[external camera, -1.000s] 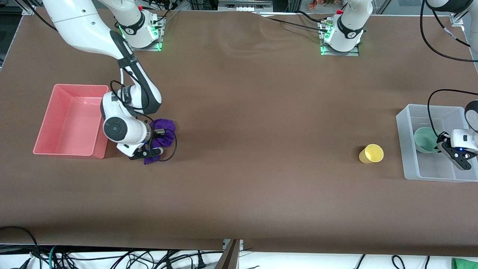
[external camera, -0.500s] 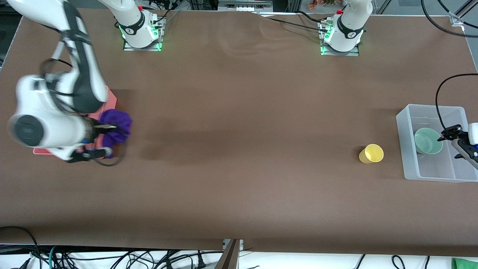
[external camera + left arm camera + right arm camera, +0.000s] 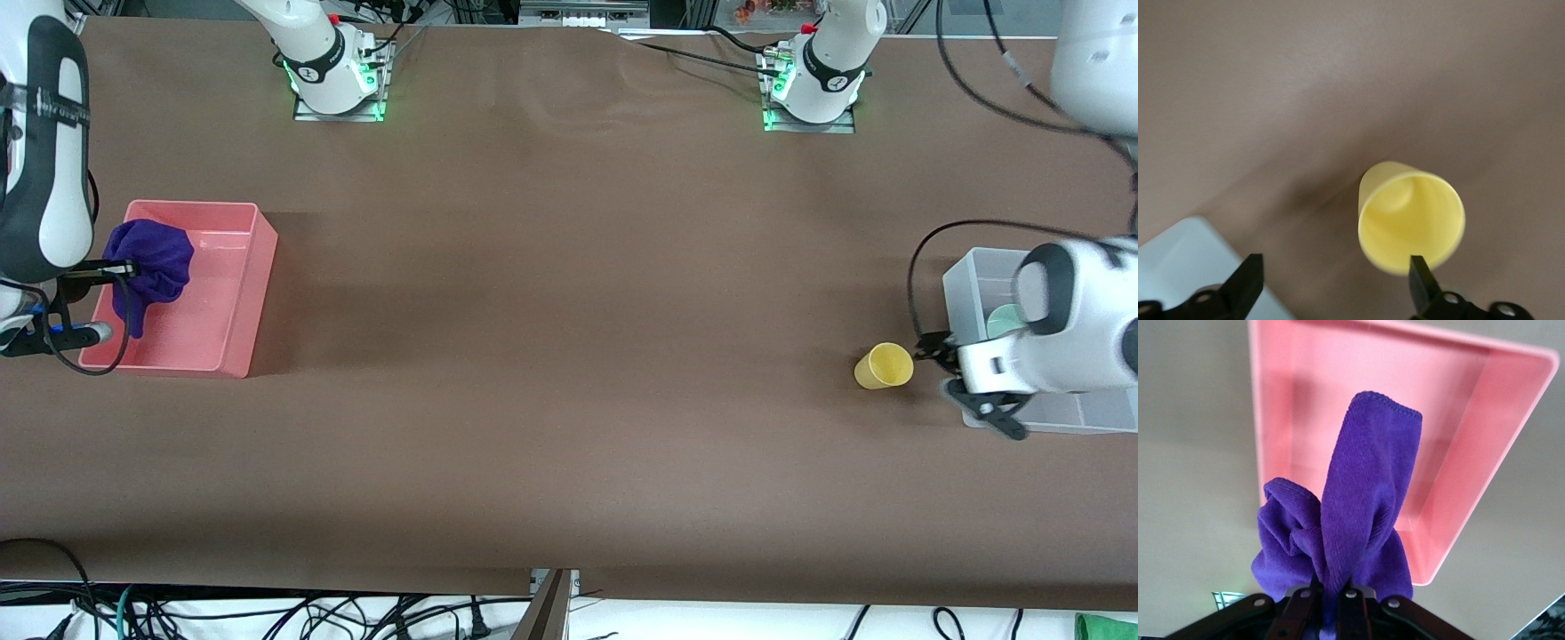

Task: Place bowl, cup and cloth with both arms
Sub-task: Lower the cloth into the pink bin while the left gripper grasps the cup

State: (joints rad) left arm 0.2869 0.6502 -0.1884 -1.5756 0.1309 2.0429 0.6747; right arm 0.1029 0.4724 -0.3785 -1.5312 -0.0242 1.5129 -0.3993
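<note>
Right gripper (image 3: 120, 267) hangs over the pink bin (image 3: 233, 351), clenched on the cloth (image 3: 151, 262). Left gripper (image 3: 1331, 287), fingers spread, hovers beside the cup (image 3: 884, 365) by the clear bin (image 3: 965, 276) holding the bowl (image 3: 1003, 318).

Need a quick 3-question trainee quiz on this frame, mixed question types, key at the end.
1. True or false: the right gripper is shut on the cloth over the pink bin.
2. Where is the bowl? A) in the clear bin B) on the bare table C) in the pink bin
3. Fill in: the left gripper is open beside the yellow ____, which stands upright on the table.

Key: 1 true. 2 A. 3 cup.
</note>
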